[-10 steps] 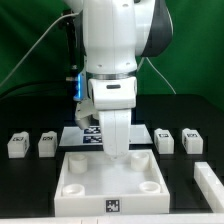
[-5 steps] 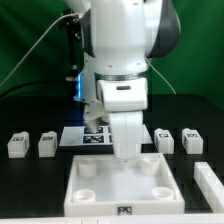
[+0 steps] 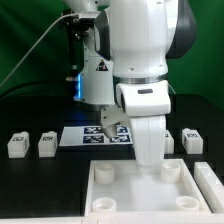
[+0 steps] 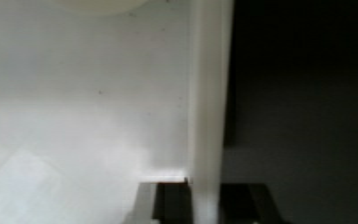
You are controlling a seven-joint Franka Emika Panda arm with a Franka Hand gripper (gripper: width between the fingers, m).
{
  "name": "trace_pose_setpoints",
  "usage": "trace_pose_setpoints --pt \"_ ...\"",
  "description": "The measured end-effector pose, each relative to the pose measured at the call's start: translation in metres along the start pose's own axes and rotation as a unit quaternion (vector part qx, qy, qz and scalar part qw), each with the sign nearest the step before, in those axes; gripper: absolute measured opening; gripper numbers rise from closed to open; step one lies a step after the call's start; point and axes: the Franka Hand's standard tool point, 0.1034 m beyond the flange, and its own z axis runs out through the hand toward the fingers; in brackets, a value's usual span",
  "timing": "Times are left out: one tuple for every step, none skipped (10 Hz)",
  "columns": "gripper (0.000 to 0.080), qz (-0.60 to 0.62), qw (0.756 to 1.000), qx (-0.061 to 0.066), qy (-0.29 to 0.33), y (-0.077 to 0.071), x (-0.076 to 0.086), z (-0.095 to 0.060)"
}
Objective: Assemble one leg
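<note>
The large white tray-like part (image 3: 130, 185) with round corner sockets lies at the front, toward the exterior view's right. My gripper (image 3: 150, 163) stands at its far rim. In the wrist view my gripper (image 4: 206, 202) has its two dark fingers (image 4: 172, 202) on either side of the thin rim wall (image 4: 202, 90), shut on it. Two small white legs (image 3: 16, 145) (image 3: 46, 144) stand on the black table at the exterior view's left. Two more legs stand at the right. The arm hides what is just behind my hand.
The marker board (image 3: 92, 134) lies flat behind the tray part, partly covered by the arm. A white piece (image 3: 214, 178) sits at the exterior view's right edge, close to the tray part's corner. A green wall is at the back.
My gripper and the tray-like part have slid together toward the exterior view's right and a little toward the front. The legs have not moved.
</note>
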Motion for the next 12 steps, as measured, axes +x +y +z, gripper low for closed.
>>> trace_pose_setpoints --pt "0.0058 0.0 1.0 0.001 0.002 0.0 0.004 0.001" --pt "0.0058 -0.001 1.0 0.001 0.003 0.0 0.008 0.001" --pt "0.0058 0.003 1.0 0.001 0.004 0.0 0.013 0.001" --pt "0.0058 0.004 1.0 0.001 0.005 0.0 0.015 0.001" --pt "0.0058 0.004 1.0 0.001 0.005 0.0 0.015 0.001" --pt "0.0058 0.004 1.0 0.001 0.005 0.0 0.015 0.001" --pt "0.0058 0.004 1.0 -0.001 0.006 0.0 0.015 0.001" --pt "0.0058 0.005 1.0 -0.001 0.006 0.0 0.015 0.001" --pt "0.0231 0.005 1.0 0.0 0.006 0.0 0.014 0.002" --pt "0.038 0.005 1.0 0.0 0.006 0.0 0.014 0.002" --pt "0.038 0.005 1.0 0.0 0.006 0.0 0.014 0.002" --pt "0.0554 0.006 1.0 0.0 0.006 0.0 0.014 0.002"
